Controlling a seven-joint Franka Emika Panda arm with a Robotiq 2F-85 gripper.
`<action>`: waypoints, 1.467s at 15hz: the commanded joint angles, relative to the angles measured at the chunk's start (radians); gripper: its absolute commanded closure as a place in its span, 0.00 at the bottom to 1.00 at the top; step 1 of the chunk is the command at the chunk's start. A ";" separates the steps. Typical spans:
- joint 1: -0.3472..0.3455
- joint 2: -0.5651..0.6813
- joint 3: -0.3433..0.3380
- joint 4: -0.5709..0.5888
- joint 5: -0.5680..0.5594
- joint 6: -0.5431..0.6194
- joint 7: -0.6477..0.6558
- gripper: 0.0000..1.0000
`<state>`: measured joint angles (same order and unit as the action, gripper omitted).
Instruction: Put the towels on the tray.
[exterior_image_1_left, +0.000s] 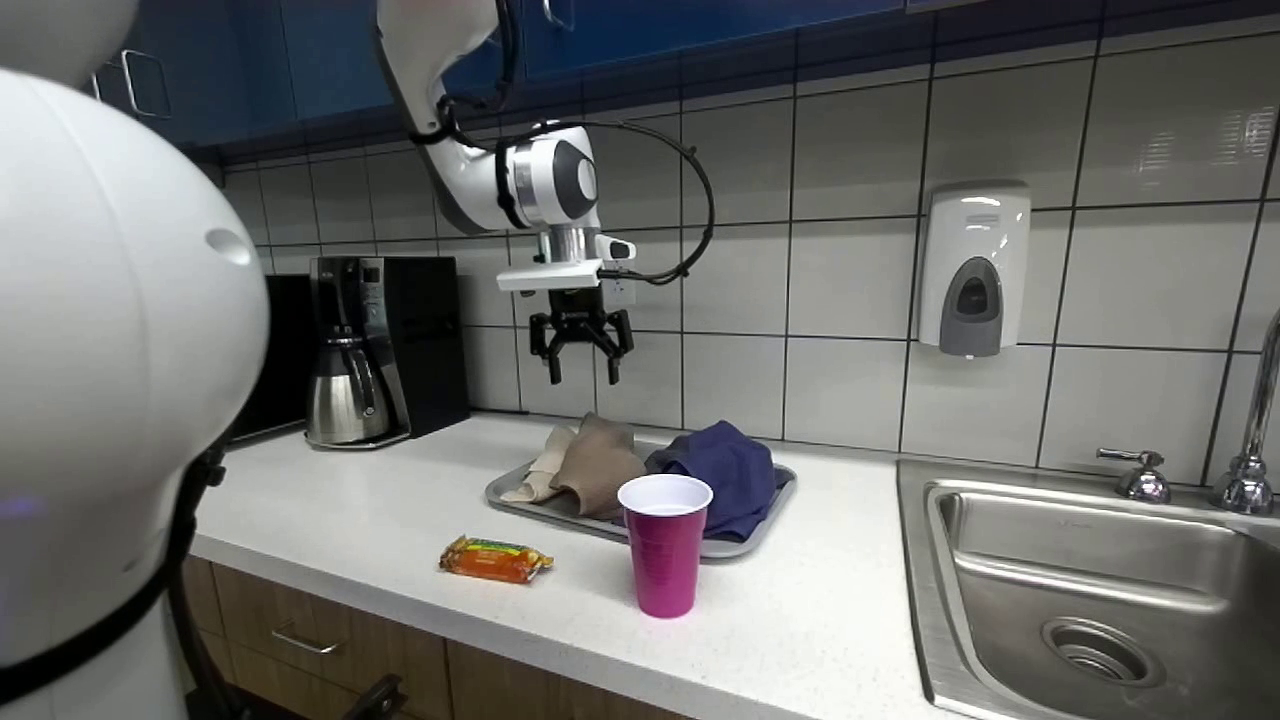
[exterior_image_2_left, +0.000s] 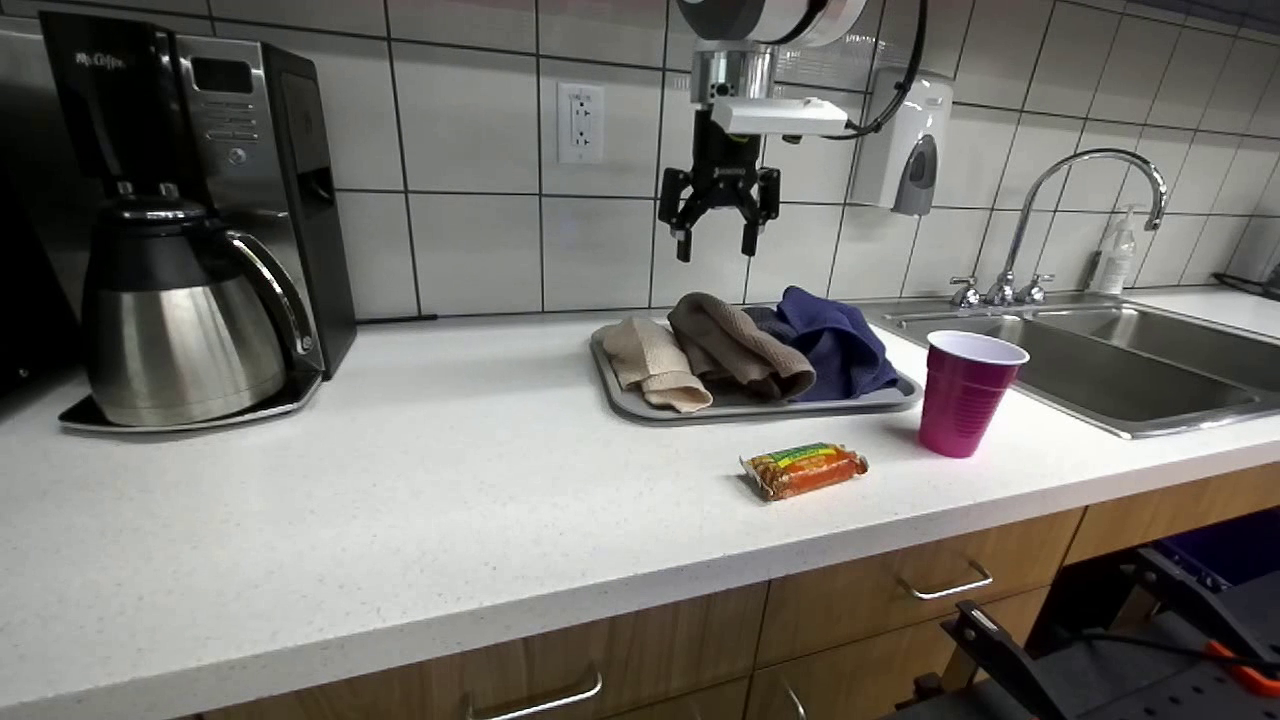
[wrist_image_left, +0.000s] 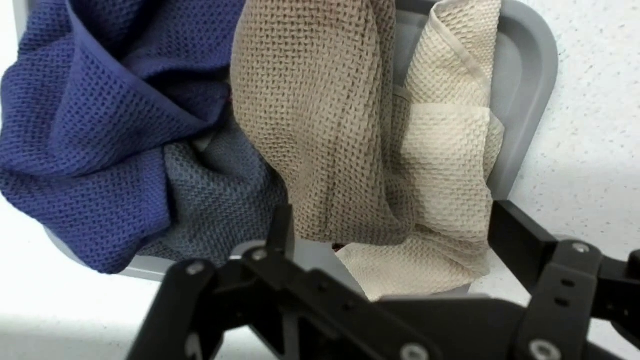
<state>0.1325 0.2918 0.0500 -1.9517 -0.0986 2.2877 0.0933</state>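
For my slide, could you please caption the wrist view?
Open gripper above a grey tray bearing a blue towel, brown towel, cream cloth and dark-grey cloth.

And look at those glossy pale tiles, dark-lined, glinting across the wall! Blue cabinets hang overhead, a power outlet sits mid-wall, and the speckled white counter sweeps along to a steel sink under an arching tap. Below, wood-grain drawers with silvery handles.

Overexposed counter at the wrist view's left
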 joint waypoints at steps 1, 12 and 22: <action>-0.011 -0.081 0.011 -0.069 0.013 -0.022 -0.020 0.00; -0.015 -0.201 0.016 -0.224 0.042 0.009 -0.021 0.00; -0.013 -0.367 0.020 -0.459 0.007 0.171 0.000 0.00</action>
<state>0.1324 0.0137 0.0541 -2.3134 -0.0757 2.4117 0.0932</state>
